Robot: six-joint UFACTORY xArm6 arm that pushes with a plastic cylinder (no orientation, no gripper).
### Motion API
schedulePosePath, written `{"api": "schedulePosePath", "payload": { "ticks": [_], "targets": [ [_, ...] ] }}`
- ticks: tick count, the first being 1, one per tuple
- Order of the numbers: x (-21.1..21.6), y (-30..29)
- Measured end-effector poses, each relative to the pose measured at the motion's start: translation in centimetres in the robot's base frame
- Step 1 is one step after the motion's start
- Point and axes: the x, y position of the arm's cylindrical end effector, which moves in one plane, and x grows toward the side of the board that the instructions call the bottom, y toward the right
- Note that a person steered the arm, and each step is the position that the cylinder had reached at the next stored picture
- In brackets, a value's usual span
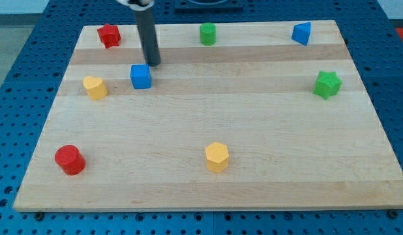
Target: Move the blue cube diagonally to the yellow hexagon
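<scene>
The blue cube (pixel 141 76) sits in the upper left part of the wooden board (pixel 253 130). The yellow hexagon (pixel 216 156) lies at the lower middle, far down and to the right of the cube. My tip (pixel 152 64) is the lower end of a dark rod that comes down from the view's top. It stands just above and right of the blue cube, very close to its upper right corner.
A yellow block (pixel 94 87) lies left of the cube. A red block (pixel 109 35) is at top left, a green cylinder (pixel 208 33) at top middle, a blue block (pixel 302 32) at top right, a green star (pixel 327 84) at right, a red cylinder (pixel 70 159) at bottom left.
</scene>
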Motion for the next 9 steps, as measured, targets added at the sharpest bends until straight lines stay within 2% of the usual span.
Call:
{"api": "schedulePosePath", "payload": {
  "ticks": [2, 4, 7, 9],
  "targets": [
    [0.7, -5.8],
    [3.3, -6.2],
    [3.7, -0.9],
    [6.4, 2.4]
  ]
}}
